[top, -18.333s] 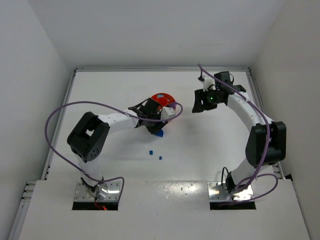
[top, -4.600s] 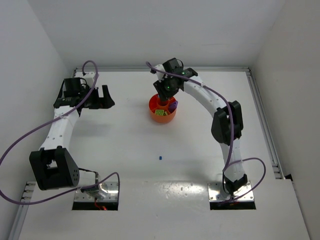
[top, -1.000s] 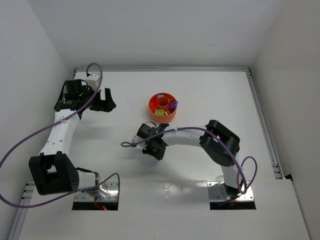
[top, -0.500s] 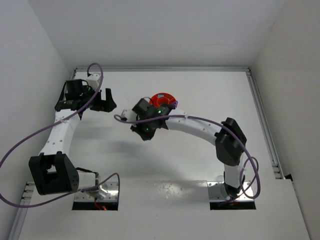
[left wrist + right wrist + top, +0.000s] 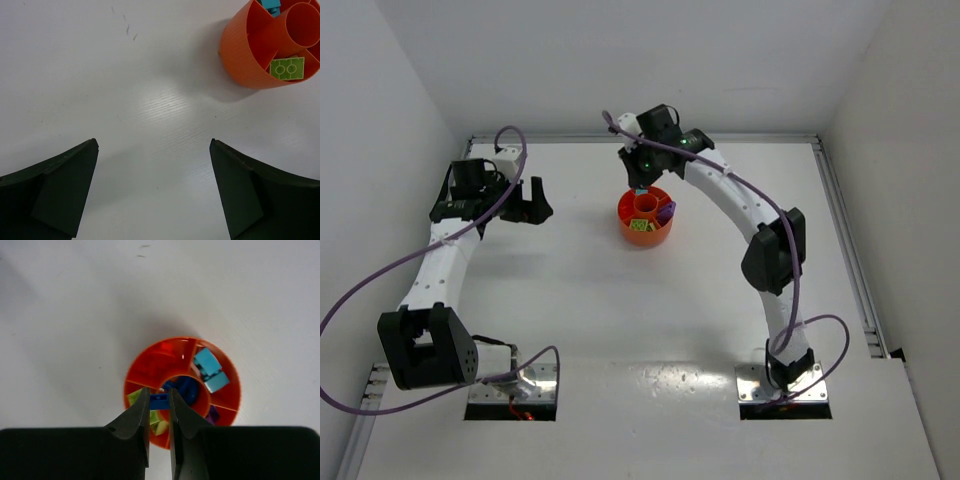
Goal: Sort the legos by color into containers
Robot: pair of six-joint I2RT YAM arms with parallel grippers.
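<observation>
My right gripper (image 5: 159,392) hangs over the round orange tray (image 5: 147,365), shut on a small blue brick (image 5: 159,402) above the edge of the central cup. More blue legos (image 5: 186,387) lie in that cup. Teal bricks (image 5: 210,370) fill one wedge, yellow-green pieces (image 5: 160,427) another, and a purple piece (image 5: 214,414) a third. From above, the right gripper (image 5: 641,186) sits at the tray's (image 5: 642,238) far rim. My left gripper (image 5: 525,205) stands open and empty to the tray's left. In the left wrist view the left gripper (image 5: 153,145) faces bare table, with the tray (image 5: 240,55) and a yellow-green brick (image 5: 287,68) at top right.
White walls close the table at the back and on both sides. The left arm's purple cable (image 5: 380,270) loops out over the table's left side. The right arm (image 5: 740,200) arches from the near right to the tray.
The right arm has swung from low over the table's near middle, back and up over the tray, with the blue brick in its jaws. The left arm has moved up and away from the tray to the left.
</observation>
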